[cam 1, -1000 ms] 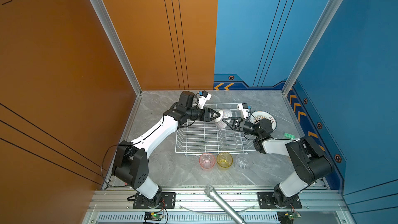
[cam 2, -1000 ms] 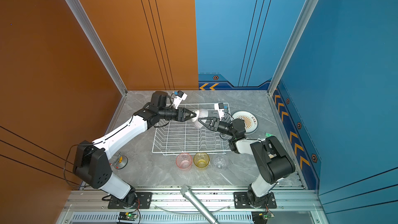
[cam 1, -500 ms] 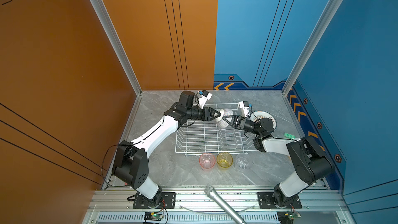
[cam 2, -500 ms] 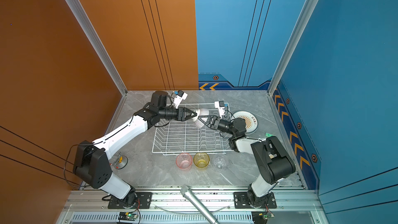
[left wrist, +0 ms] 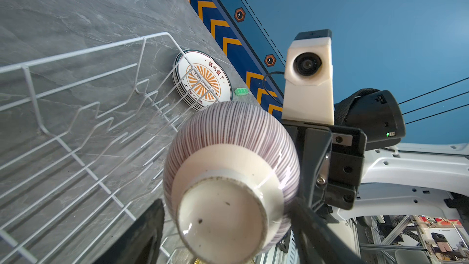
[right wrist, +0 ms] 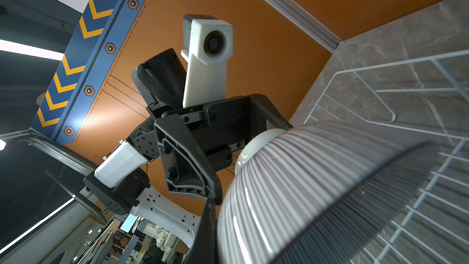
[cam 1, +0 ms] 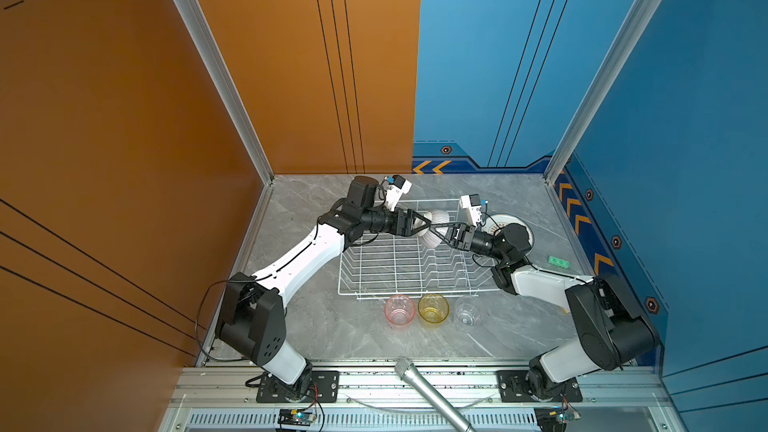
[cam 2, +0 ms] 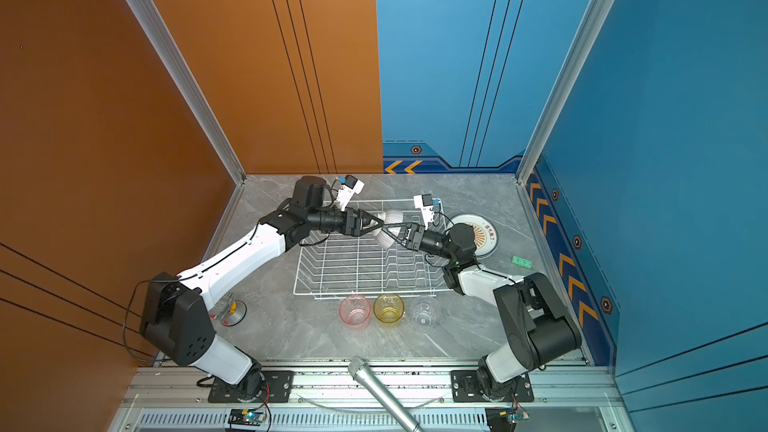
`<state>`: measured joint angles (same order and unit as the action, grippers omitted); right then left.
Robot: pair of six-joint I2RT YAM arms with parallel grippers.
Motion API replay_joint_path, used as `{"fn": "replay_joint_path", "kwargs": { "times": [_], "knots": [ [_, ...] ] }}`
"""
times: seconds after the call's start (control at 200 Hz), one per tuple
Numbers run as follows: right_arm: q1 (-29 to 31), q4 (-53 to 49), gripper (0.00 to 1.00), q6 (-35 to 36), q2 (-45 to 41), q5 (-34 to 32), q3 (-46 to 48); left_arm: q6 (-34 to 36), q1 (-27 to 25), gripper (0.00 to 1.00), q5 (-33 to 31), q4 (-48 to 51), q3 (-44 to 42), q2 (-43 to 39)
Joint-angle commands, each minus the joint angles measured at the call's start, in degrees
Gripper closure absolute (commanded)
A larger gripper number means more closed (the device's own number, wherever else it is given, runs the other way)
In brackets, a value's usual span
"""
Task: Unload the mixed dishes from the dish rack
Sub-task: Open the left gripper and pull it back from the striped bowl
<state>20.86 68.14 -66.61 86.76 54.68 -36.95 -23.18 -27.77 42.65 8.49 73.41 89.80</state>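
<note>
A finely striped white bowl [cam 1: 439, 216] [cam 2: 392, 214] hangs on its side above the white wire dish rack [cam 1: 415, 295] [cam 2: 365, 296]. My right gripper [cam 1: 441, 229] [right wrist: 218, 214] is shut on the bowl's [right wrist: 317, 186] rim, one finger outside the wall and the other hidden inside. My left gripper [cam 1: 426, 223] [left wrist: 225, 212] stands open around the bowl's [left wrist: 228, 148] foot, and one finger [left wrist: 149, 224] is clearly off it. A stack of plates [cam 2: 486, 234] [left wrist: 203, 80] with an orange sunburst lies right of the rack. Pink [cam 1: 400, 309], amber [cam 1: 433, 308] and clear [cam 1: 467, 310] tumblers stand in front of it.
A small green block [cam 1: 558, 260] lies near the right wall. A microphone [cam 1: 428, 388] juts in over the front rail. A small metal and yellow object [cam 2: 228, 311] sits by the left arm's base. The rack [left wrist: 83, 52] [right wrist: 380, 64] shows only bare wires.
My right gripper shut on the bowl's rim. My left gripper's jaws have since spread off the bowl's foot. The bowl has hardly moved.
</note>
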Motion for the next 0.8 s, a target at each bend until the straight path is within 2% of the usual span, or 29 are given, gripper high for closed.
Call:
{"fn": "replay_joint_path", "kwargs": {
  "times": [0.0,0.105,0.185,0.28,0.35,0.43,0.556,0.796],
  "knots": [
    [0.87,-7.56,1.0,7.19,-3.51,-0.15,-2.6,0.56,1.05,0.2,-0.79,-1.35,-1.68,-3.23],
    [1.57,-15.75,1.0,12.26,-5.77,-0.43,-3.53,-0.25,2.88,0.2,-3.76,-2.03,-3.6,-5.89],
    [2.61,-25.93,1.0,18.74,-8.0,-1.5,-5.14,1.1,3.68,0.2,-7.68,0.76,-4.11,-8.04],
    [4.76,-44.3,1.0,30.23,-11.21,-5.04,-9.12,4.13,3.87,0.2,-13.94,7.32,-3.9,-10.76],
    [7.26,-60.0,1.0,40.41,-13.48,-10.29,-13.49,6.03,4.04,0.2,-18.46,10.88,-3.97,-12.73],
    [11.04,-74.2,1.0,49.79,-14.98,-17.0,-18.58,7.46,4.36,0.2,-23.43,13.62,-4.84,-14.98],
    [17.42,-87.42,1.0,58.43,-15.49,-24.45,-25.12,8.17,5.59,0.19,-28.53,16.09,-7.0,-18.14],
    [35.14,-107.75,1.0,70.67,-10.27,-36.61,-38.49,7.72,9.96,0.19,-29.3,16.3,-11.19,-22.65]
  ]
}}
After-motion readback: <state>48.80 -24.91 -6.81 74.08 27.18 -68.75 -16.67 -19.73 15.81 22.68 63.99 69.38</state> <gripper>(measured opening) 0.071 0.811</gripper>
